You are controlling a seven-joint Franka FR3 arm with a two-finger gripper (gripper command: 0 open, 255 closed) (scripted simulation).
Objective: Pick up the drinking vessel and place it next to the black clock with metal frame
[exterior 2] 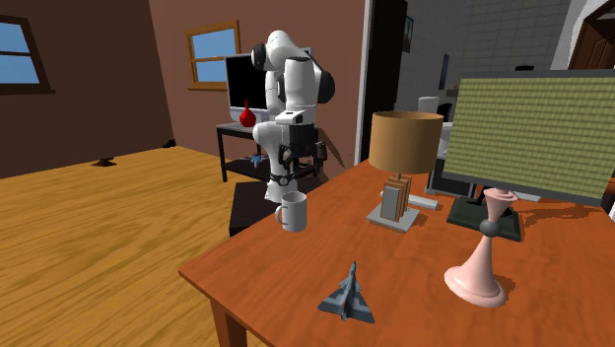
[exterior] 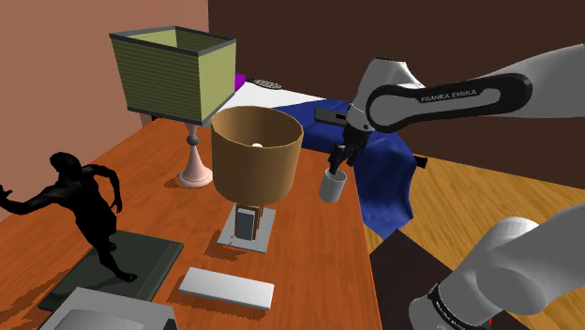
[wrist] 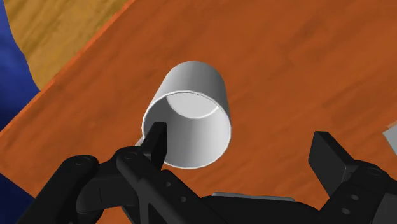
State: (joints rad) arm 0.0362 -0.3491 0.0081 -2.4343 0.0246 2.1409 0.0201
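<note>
A white mug point(exterior: 332, 186) point(exterior 2: 293, 211) point(wrist: 189, 113) stands upright on the orange-brown wooden table point(exterior: 309, 253), close to the table's edge. My black gripper point(exterior: 338, 163) point(exterior 2: 282, 186) point(wrist: 243, 147) hangs just above it, open. One finger point(wrist: 156, 136) is over the mug's rim and the other finger point(wrist: 330, 156) stands well clear of the mug, over bare wood. A small dark upright block in a grey frame point(exterior: 246, 222) point(exterior 2: 394, 196) stands on a grey base under a brown shade; I cannot tell whether it is the clock.
A brown lampshade point(exterior: 255, 155), a green-shaded lamp on a pink foot point(exterior: 195, 167), a black figure statue point(exterior: 86, 202) and a flat grey slab point(exterior: 227, 288) stand on the table. A toy jet point(exterior 2: 347, 296) lies near one corner. A blue cloth point(exterior: 386, 178) hangs beyond the table's edge.
</note>
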